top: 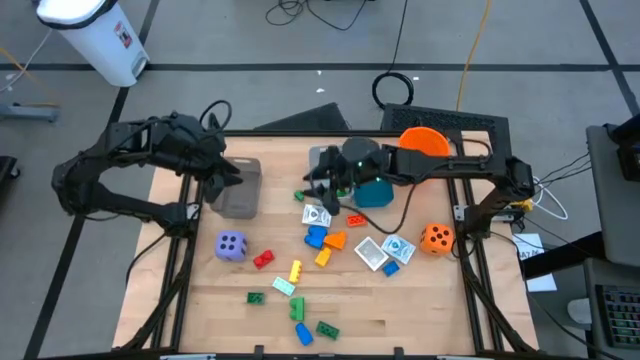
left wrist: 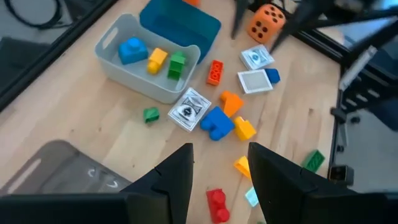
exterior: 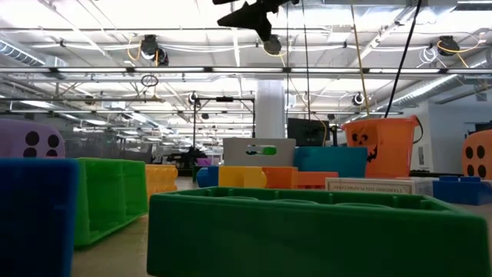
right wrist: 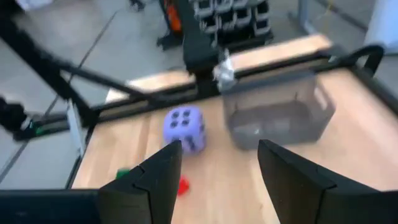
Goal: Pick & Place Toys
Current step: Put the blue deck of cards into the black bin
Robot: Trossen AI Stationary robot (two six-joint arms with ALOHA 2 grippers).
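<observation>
Toys lie scattered on the wooden table point(top: 400, 300): a purple die point(top: 231, 246), an orange die point(top: 436, 238), white packets point(top: 372, 252) and several small coloured bricks point(top: 318, 238). A blue brick point(left wrist: 132, 50), a yellow one and a green one lie in a pale bin point(left wrist: 118, 65). My left gripper point(left wrist: 221, 152) hangs open and empty over the grey bin point(top: 240, 190) at the table's left. My right gripper point(right wrist: 217, 149) is open and empty too, held high over the pale bin point(top: 322, 158) at the table's middle.
A teal bin point(top: 376, 193) stands beside the pale one, with an orange bucket point(top: 425, 140) behind it at the far edge. Green bricks point(top: 327, 329) lie near the front edge. Cables run across the floor beyond the table.
</observation>
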